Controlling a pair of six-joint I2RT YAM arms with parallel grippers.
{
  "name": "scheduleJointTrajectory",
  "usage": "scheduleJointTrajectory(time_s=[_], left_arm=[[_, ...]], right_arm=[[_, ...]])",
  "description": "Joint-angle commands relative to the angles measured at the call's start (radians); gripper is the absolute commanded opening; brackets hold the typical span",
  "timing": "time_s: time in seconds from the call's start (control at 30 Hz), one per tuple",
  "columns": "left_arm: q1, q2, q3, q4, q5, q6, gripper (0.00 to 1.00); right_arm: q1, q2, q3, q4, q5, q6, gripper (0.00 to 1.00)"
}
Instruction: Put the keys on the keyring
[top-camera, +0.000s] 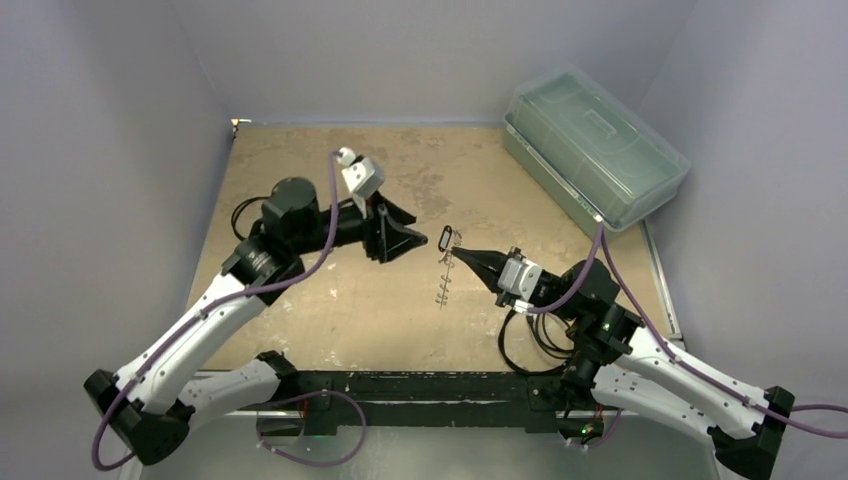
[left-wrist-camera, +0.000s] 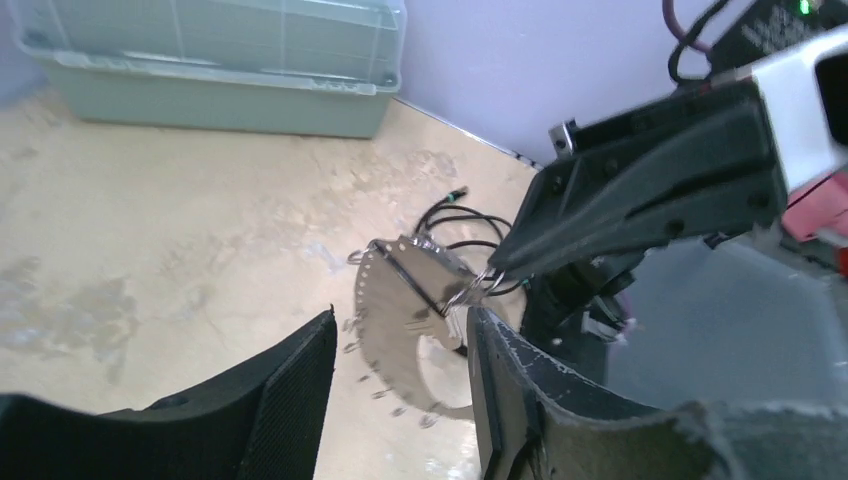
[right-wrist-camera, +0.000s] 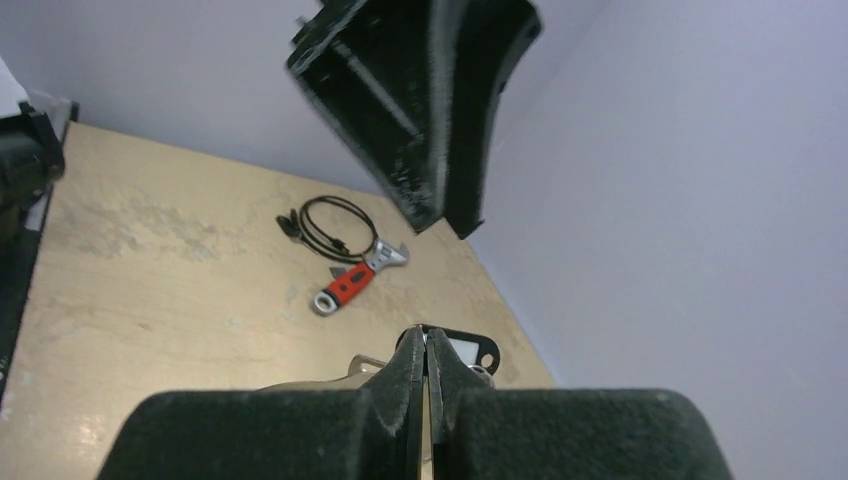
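- Right gripper (top-camera: 466, 256): fingers pressed together, pinching the keyring (left-wrist-camera: 405, 320) by its rim. The loop is held above the table (top-camera: 320, 300) and hangs below the tips, its small metal bits dangling.
- Left gripper (left-wrist-camera: 400, 322): fingers spread, nothing in them. The keyring sits just ahead of them, very close to one finger. Contact there: cannot tell.
- Key (right-wrist-camera: 462, 350): a small black-framed piece pokes out just past the right fingertips. I take it for the key's head. The blade is hidden, and I cannot tell whether it is threaded.
- Risk: the grip on thin wire looks narrow. If the left fingers close off-centre, they could lever the loop and twist it out of the pinch.
- Risk: the loop hangs free. A nudge would likely set it swinging and spoil the alignment for threading.
- Risk: the two grippers are nose to nose, so a small overshoot could knock finger against finger.
- Risk: the key is tiny, and if dropped it could be hard to pick up off the table.
- Red-handled wrench (right-wrist-camera: 350, 285) and coiled cable (right-wrist-camera: 325, 222) lie close together, probably no hazard.
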Motion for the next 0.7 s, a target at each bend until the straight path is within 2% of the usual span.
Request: scheduleJointTrajectory(time_s=[0.0,0.1,0.17,0.3,0.4,0.53,0.67], left_arm=[[0.005,-0.173,-0.233,0.379,-0.04,0.143,0.51],[0.004,-0.248,-0.323,0.514,-0.036,0.184,0.53],[0.004,-0.26,-0.352,0.535,-0.037,0.19,0.51],[0.004,-0.271,-0.431,0.682,0.103,0.177,0.47],[0.003,-0.307,-0.493,0.797,0.137,0.188,0.47],[0.003,-0.295,-0.468,0.644,0.068,0.306,0.45],[0.003,-0.218,-0.4,0.509,0.025,0.31,0.39]], right_arm=[[0.006,0.004,0.005,0.166,-0.074,0.112,0.0],[0.006,0.034,0.023,0.163,-0.102,0.131,0.0],[0.006,0.05,0.031,0.169,-0.122,0.15,0.0],[0.006,0.08,0.04,0.198,-0.147,0.176,0.0],[0.006,0.115,0.064,0.174,-0.157,0.176,0.0],[0.006,0.122,0.064,0.186,-0.18,0.189,0.0],[0.006,0.122,0.073,0.162,-0.194,0.183,0.0]])
